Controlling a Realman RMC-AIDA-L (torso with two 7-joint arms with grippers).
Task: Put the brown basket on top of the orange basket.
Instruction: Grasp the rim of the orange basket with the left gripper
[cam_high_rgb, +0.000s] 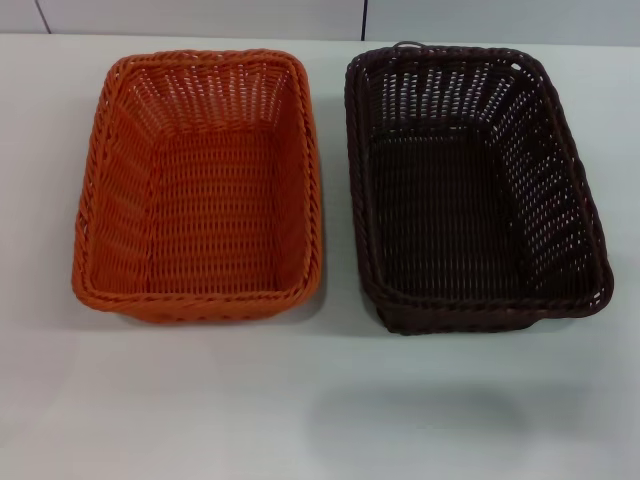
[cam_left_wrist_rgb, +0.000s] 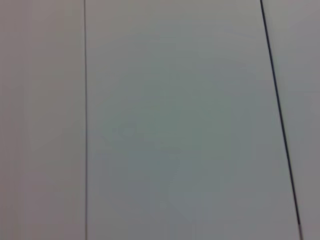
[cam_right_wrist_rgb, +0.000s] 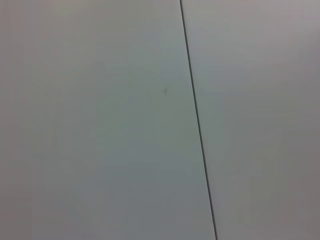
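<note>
The brown basket (cam_high_rgb: 475, 185) sits upright on the tabletop (cam_high_rgb: 320, 410) just beside the orange basket (cam_high_rgb: 200, 185), neither tool in view, their state unknown; judged risk: a grip on the open-weave rim may slip and tilt the basket during transfer.

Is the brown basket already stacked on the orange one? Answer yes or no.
No: in the head view the brown basket sits on the table beside the orange basket, on its right, with a gap between them.
</note>
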